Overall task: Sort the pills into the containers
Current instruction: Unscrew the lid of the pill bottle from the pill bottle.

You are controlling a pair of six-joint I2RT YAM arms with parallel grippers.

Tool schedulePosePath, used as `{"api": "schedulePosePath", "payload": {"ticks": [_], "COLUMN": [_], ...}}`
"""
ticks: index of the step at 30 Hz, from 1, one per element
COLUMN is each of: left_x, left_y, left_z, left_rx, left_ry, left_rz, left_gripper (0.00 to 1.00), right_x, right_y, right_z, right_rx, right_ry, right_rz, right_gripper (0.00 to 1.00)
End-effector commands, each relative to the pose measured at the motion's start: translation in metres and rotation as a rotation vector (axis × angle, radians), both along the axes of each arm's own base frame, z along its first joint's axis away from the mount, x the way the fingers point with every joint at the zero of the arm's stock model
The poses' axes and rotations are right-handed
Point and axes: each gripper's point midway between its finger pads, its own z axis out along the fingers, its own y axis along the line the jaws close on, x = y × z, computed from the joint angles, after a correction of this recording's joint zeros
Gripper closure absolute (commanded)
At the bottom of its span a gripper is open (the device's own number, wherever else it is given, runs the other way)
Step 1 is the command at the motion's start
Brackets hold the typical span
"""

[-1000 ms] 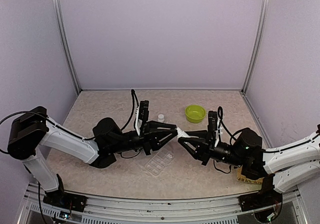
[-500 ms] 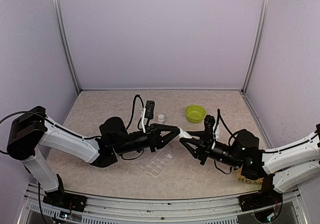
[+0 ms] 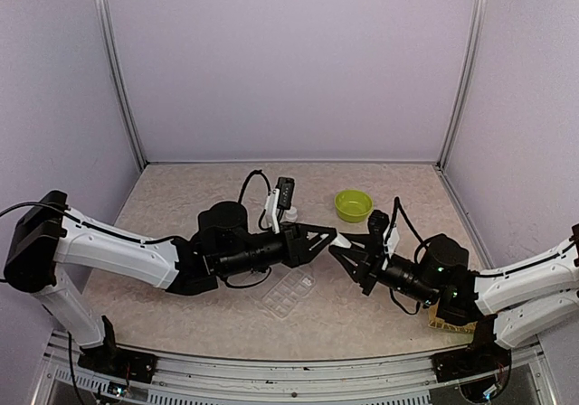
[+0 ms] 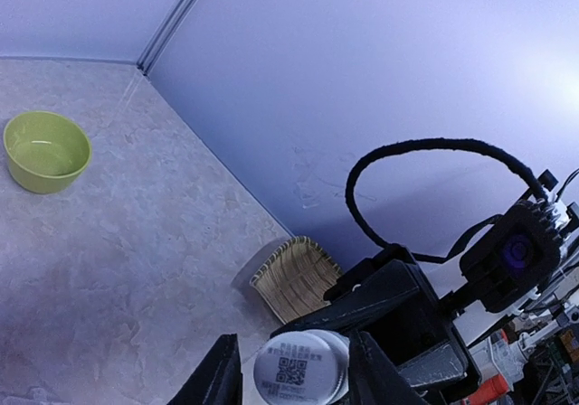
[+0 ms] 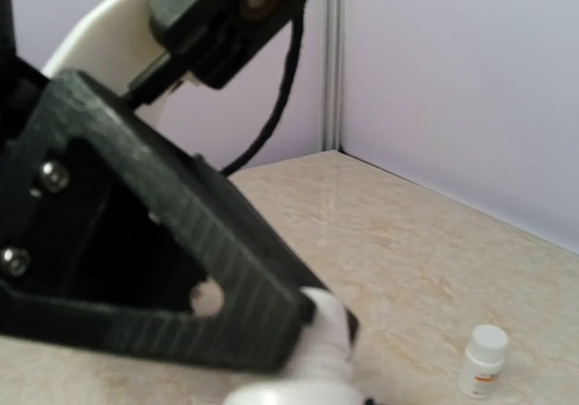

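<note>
Above the middle of the table (image 3: 163, 202), the two arms are meeting tip to tip over a small white bottle (image 3: 339, 240), which is hanging in the air between them. The left gripper (image 3: 327, 239) is straddling the bottle's coded cap. In the left wrist view a sliver of space is showing between one of its fingers (image 4: 222, 373) and the bottle, so its jaws are standing slightly apart rather than pinching. The right gripper (image 3: 348, 248) is clamping the bottle's far end.

Compared with a second ago, the left arm is reaching further toward the right side. Its elbow is sitting further from the centre, and the meeting point is lying further right than before. The left wrist camera (image 3: 285, 191) is now riding higher and further right, and it is partly covering the second white bottle (image 5: 481, 360), which is standing upright on the table behind it. The right gripper is sitting slightly further back toward its own side.

The clear pill box (image 3: 289, 292) is lying flat on the table below the grippers, where it was before. Its contents are too small to make out. The lime-green bowl (image 3: 353, 205) is staying put at the back.
</note>
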Motion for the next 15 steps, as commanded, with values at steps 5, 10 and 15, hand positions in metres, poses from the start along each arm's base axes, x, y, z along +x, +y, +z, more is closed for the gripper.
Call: {"api": "schedulePosePath", "payload": {"ticks": [5, 10, 15], "left_x": [-0.009, -0.016, -0.037], "left_y": [0.003, 0.013, 0.025], "left_z": [0.014, 0.032, 0.056], "left_rx": [-0.03, -0.09, -0.213], "left_ry": [-0.026, -0.09, -0.232], "left_rz": [-0.006, -0.024, -0.141], "left_gripper": [0.41, 0.14, 0.01], "right_x": [-0.011, -0.015, -0.032], "right_y": [0.0, -0.004, -0.001], "right_z": [0.017, 0.023, 0.036], "right_rx": [0.042, 0.069, 0.135], "right_ry": [-0.044, -0.038, -0.017], "right_rz": [0.045, 0.06, 0.163], "right_gripper": [0.75, 0.76, 0.75]}}
